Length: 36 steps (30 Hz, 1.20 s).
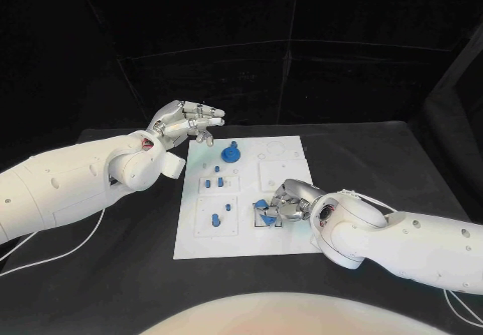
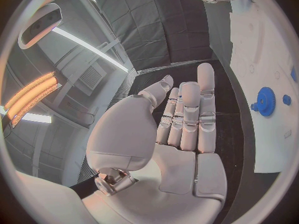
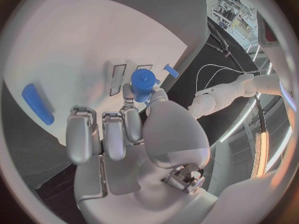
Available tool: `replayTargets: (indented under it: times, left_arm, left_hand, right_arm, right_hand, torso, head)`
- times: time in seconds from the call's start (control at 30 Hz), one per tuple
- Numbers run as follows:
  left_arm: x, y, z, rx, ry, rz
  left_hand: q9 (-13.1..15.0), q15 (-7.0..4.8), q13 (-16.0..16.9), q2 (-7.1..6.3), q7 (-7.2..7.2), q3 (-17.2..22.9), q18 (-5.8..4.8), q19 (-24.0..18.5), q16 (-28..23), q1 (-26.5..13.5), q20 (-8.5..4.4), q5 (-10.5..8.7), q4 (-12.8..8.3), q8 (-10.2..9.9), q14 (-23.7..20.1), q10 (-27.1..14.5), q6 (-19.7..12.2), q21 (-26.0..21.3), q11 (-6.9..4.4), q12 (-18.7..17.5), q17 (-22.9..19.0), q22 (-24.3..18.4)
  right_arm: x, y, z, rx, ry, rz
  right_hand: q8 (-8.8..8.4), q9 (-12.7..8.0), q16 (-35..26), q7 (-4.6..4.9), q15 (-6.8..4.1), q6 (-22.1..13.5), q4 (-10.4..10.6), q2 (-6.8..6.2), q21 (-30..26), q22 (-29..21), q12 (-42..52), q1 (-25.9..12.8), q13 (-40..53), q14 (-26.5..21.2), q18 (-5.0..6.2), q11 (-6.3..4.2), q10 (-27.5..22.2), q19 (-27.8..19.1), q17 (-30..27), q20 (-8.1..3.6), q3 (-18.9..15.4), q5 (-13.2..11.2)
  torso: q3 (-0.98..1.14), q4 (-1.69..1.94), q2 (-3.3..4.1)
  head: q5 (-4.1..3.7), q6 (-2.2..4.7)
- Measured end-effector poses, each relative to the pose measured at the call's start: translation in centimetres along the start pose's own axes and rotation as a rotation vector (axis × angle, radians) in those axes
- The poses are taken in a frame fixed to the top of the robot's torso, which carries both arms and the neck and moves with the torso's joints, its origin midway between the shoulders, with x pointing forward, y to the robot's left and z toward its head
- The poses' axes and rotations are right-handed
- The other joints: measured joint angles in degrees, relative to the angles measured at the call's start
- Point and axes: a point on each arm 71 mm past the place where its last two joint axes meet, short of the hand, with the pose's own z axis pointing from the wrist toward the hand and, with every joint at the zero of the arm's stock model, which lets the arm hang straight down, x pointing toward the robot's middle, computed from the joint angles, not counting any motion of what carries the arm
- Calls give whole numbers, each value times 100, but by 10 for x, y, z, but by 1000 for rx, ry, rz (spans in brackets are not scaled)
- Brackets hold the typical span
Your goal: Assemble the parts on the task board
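The white task board [image 1: 287, 157] lies in the middle of the table. My right hand [image 1: 289, 203] rests low over its near right part and pinches a blue cylinder [image 3: 143, 79] between thumb and a finger, just above two narrow slots [image 3: 118, 78]. The same cylinder [image 1: 264, 209] shows blue under the fingers in the head view. A blue bar [image 3: 37, 103] lies flat on the board beside that hand. My left hand [image 1: 187, 122] hovers above the board's far left corner, fingers apart, holding nothing. A blue gear [image 1: 232, 152] sits just right of it, and the gear [image 2: 266, 101] also appears past the left fingertips.
Several small blue pegs [image 1: 214, 183] stand in the board's left column, with one more peg [image 1: 216, 220] lower down. A small blue piece [image 1: 211, 140] lies near the left hand's fingertips. Black table [image 1: 382, 160] surrounds the board on all sides.
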Motion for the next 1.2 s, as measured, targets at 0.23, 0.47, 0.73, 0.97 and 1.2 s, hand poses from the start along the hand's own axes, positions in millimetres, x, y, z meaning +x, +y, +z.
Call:
replayTargets:
  times: [0.23, 0.47, 0.73, 0.97, 1.2]
  left_arm:
    - [0, 0, 0, -1, 1, 0]
    - [0, 0, 0, -1, 2, -1]
    - [1, 0, 0, -2, 4, -2]
    - [0, 0, 0, -3, 4, -2]
    - [-1, 0, 0, -4, 2, -1]
  left_hand:
    - [0, 0, 0, 0, 0, 0, 0, 0, 0, 0, 0, 0, 0, 0, 0, 0, 0, 0, 0, 0, 0, 0]
    - [0, 0, 0, 0, 0, 0, 0, 0, 0, 0, 0, 0, 0, 0, 0, 0, 0, 0, 0, 0, 0, 1]
    - [0, 0, 0, 0, 0, 0, 0, 0, 0, 0, 0, 0, 0, 0, 0, 0, 0, 0, 0, 0, 1, 1]
    - [0, 0, 0, 0, 0, 0, 0, 0, 0, 0, 0, 0, 0, 0, 0, 0, 0, 0, 0, 0, 1, 1]
    - [0, 0, 0, 0, 0, 0, 0, 0, 0, 0, 0, 0, 0, 0, 0, 0, 0, 0, 0, 0, 1, 1]
  right_arm:
    - [1, 1, 2, 13, -3, -3]
    - [1, 1, 3, 21, -12, -8]
    - [-1, 1, 1, 17, -19, -12]
    - [-1, 3, -6, -22, -12, -17]
    - [-2, 3, -10, -54, -7, -22]
  right_hand:
    - [-66, 132, 0, -400, -81, 529, -22, 184, 0, 0, -123, -938, -93, -17, 0, -131, 62, 19, 0, -19, -451, -1399]
    - [-149, 212, 0, -362, -79, 490, 9, 122, 0, 0, -209, -1572, -55, 3, 1, -110, 40, 19, 0, -19, -827, -2226]
    - [-181, 296, 0, -371, -79, 480, -330, 44, 0, 0, -209, -972, -57, 2, 1, -109, 41, 18, 2, -19, -706, -1959]
    - [-215, 374, -1, -359, -67, 453, -808, -133, 0, 0, -209, -204, -39, 10, 1, -98, 30, 18, 4, -19, -594, -1926]
    - [-215, 386, -1, -359, -67, 453, -808, -125, 0, 0, -208, -138, -42, 10, 1, -88, 20, 18, 3, -19, -595, -1926]
  torso:
    - [3, -3, -3]
    - [3, -7, -6]
    - [7, -7, -7]
    - [10, -10, -7]
    - [10, -12, -10]
  head:
    - [9, -5]
    - [11, -7]
    - [6, -1]
    - [16, -4]
    - [20, 1]
